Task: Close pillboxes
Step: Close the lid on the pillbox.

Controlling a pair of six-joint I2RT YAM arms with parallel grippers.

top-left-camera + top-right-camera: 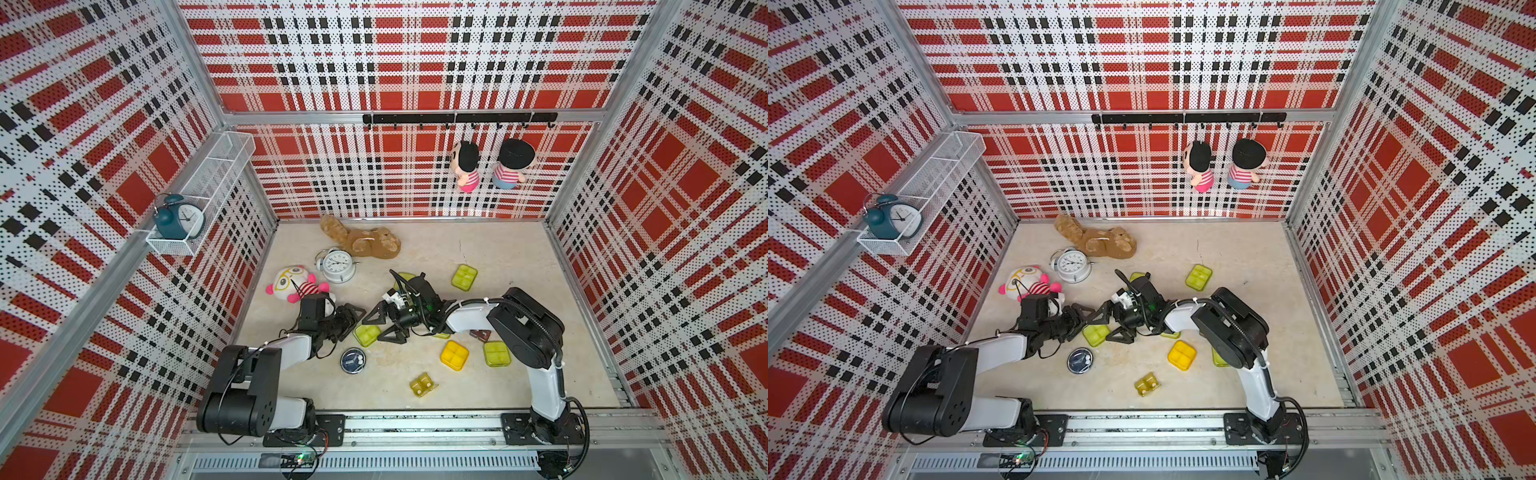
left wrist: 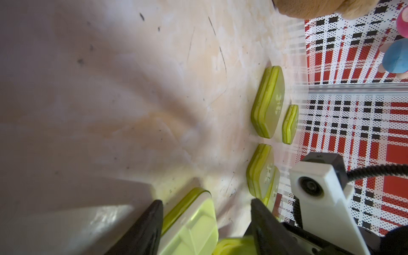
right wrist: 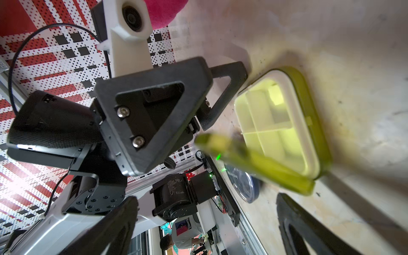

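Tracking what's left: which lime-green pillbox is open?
The lime-green pillbox beside the round navy box: its lid stands raised over bare white cells, while the other lime ones look shut.

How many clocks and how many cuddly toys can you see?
Clocks: 2, white clock, teal clock in the wire basket.
Cuddly toys: 4, brown bear, striped doll, hanging doll in pink, hanging doll in blue.
Total: 6.

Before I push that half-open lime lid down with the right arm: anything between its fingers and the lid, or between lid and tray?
Nothing visible. The open right gripper faces the half-raised lid directly. The tray cells beneath look empty. The left gripper straddles the tray's sides, not its top.
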